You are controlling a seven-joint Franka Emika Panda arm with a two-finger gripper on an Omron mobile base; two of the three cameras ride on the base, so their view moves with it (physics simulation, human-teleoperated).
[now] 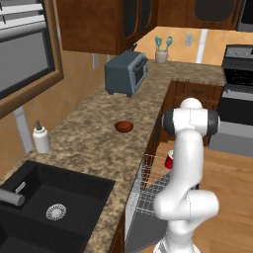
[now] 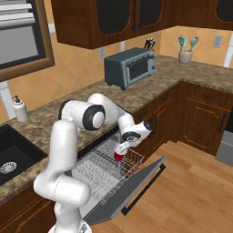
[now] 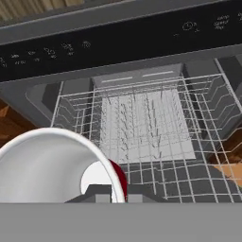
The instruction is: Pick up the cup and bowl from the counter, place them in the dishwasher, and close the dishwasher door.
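Gripper (image 2: pixel 122 146) clamped on cup (image 2: pixel 119 154) rim above rack (image 2: pixel 98 170); risk: tilted release, cup toppling between wires.

You're in a home kitchen, rendered. L-shaped speckled granite counter (image 1: pixel 89 143) over dark wood cabinets (image 2: pixel 202 113), black sink (image 1: pixel 54 207) with soap dispenser (image 1: pixel 41 138) at the near end, toaster oven (image 2: pixel 129 67) by the back edge, utensil holder (image 2: pixel 185 55) in the far corner. Oven range (image 1: pixel 237 99) beyond, dishwasher (image 2: pixel 109 177) open under the counter, wood floor (image 2: pixel 191 191).
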